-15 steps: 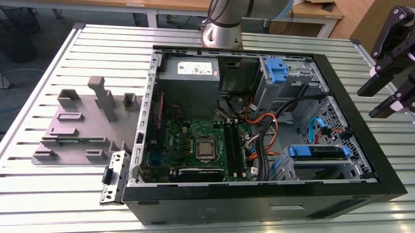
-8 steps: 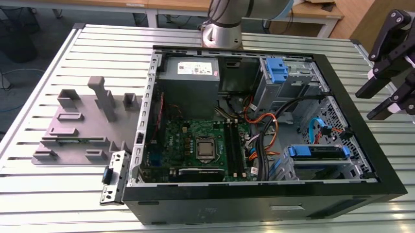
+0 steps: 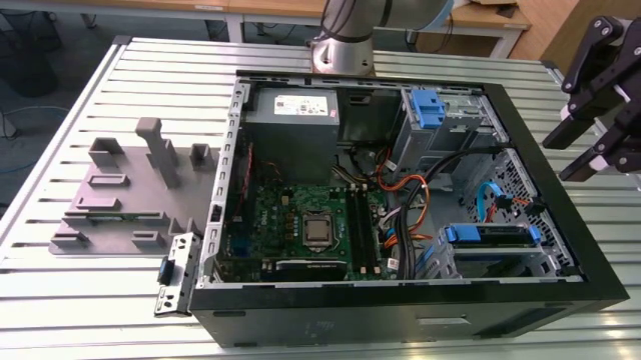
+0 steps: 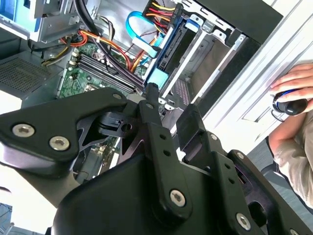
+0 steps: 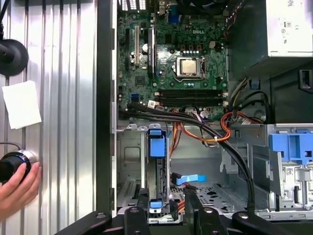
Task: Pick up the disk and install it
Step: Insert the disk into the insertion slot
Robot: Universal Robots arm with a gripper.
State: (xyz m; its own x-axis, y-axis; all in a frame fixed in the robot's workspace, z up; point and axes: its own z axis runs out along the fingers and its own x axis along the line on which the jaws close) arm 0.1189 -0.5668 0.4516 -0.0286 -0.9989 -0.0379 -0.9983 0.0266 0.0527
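Cables (image 3: 455,176) crowd the disk (image 3: 488,234) in its bay; my hand (image 3: 591,146), seemingly empty and parted, could snag them.

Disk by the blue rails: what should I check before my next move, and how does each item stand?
1. Pincer open and empty: ok.
2. Pincer clear of the computer case: ok, in the exterior view it hangs outside the case's right wall.
3. Disk located: ok, it lies in the drive cage.
4. Disk fully seated: cannot tell.
5. Wiring clear of the disk: not ok, a blue cable loops close above the cage.
6. Person's hand outside the case: ok, it rests on the table.
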